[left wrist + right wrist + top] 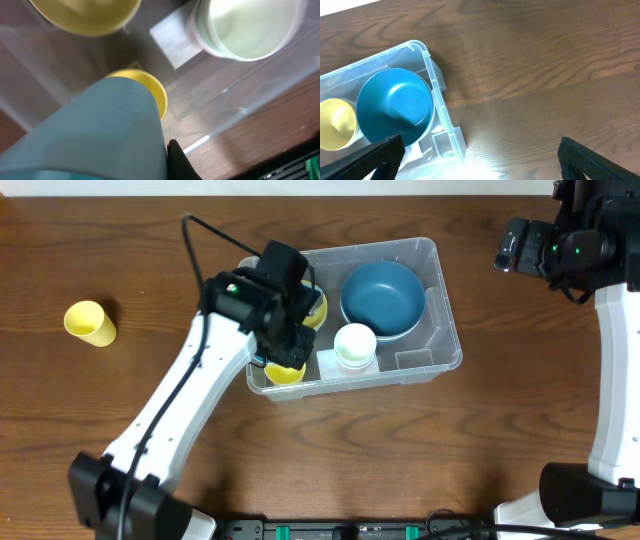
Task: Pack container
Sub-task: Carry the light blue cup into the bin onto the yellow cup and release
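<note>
Currently the left gripper [284, 352] is closed, its fingers above the container [447, 330] at one end, a yellow cup [152, 92] just past their tips and a pale blue shape [100, 135] close alongside them. The right gripper [480, 160] is spread wide above the table [545, 75], the container's corner beside one finger.
</note>
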